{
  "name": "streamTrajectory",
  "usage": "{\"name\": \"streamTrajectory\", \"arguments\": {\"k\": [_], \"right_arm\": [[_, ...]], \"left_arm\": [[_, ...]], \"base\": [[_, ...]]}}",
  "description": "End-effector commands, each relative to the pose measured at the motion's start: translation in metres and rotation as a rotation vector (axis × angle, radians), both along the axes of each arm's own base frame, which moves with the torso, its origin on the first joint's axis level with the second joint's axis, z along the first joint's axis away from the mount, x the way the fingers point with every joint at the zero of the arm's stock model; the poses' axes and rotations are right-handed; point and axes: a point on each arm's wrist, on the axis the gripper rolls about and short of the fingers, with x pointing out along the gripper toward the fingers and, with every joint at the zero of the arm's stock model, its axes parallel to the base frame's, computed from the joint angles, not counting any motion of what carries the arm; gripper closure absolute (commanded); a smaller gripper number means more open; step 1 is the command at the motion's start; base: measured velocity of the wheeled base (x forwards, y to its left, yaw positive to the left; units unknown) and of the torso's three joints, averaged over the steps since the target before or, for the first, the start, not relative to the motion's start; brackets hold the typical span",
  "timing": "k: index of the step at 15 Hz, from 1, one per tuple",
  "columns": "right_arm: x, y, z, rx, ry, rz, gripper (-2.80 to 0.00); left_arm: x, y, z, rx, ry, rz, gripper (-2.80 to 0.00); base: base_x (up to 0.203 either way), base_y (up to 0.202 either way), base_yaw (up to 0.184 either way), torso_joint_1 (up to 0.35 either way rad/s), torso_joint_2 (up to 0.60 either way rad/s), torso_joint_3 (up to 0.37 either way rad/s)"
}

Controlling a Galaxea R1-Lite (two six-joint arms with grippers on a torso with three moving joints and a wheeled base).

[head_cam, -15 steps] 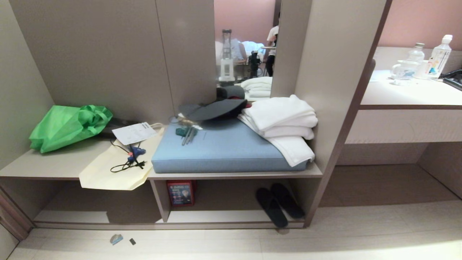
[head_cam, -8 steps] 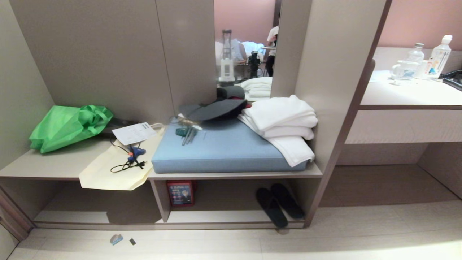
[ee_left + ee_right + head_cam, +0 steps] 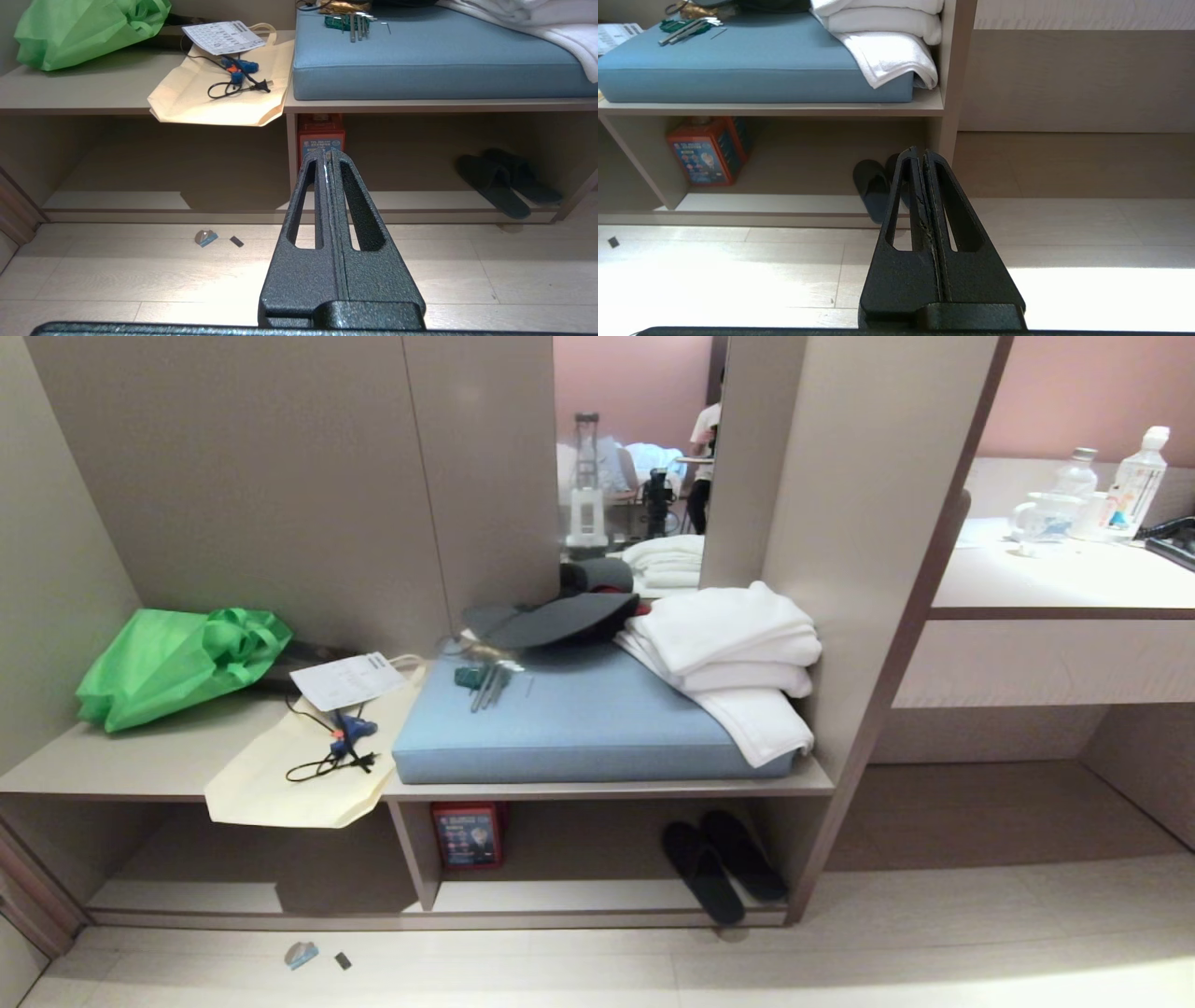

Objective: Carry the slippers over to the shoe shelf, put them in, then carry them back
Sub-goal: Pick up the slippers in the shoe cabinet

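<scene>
Nothing has moved: flat dark grey-blue fabric slippers (image 3: 724,863) lie side by side in the taupe laminate shoe shelf (image 3: 597,896). Both the left gripper (image 3: 327,154) and right gripper (image 3: 920,151) hang above the floor, fingers pressed together, holding nothing.

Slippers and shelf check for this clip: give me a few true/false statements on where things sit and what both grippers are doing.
1. The slippers lie side by side in the shoe shelf, at its right end. True.
2. The right gripper is clamped on a slipper. False: its fingers are shut on nothing, back from the shelf above the floor.
3. The left gripper is shut and empty. True.
4. A red box stands in the same cubby, against the divider. True.
5. The white towels are stacked on the floor. False: they rest on the blue cushion.
</scene>
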Motion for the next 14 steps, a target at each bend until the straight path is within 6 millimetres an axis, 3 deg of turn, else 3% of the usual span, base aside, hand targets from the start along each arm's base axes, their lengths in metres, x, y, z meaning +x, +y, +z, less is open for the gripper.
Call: {"name": "streamTrajectory", "arguments": {"k": [1,14], "right_arm": [[0.0000,0.0000,-0.0001,0.000,0.000,0.000,0.00],[0.0000,0.0000,-0.0001,0.000,0.000,0.000,0.00]], "left_arm": [[0.0001,0.0000,-0.0001,-0.001,0.002,0.001,0.00],[0.0001,0.0000,0.0000,-0.001,0.001,0.001,0.00]], "base": [[0.000,0.000,0.000,0.000,0.00,0.000],[0.000,0.000,0.000,0.000,0.00,0.000]]}}
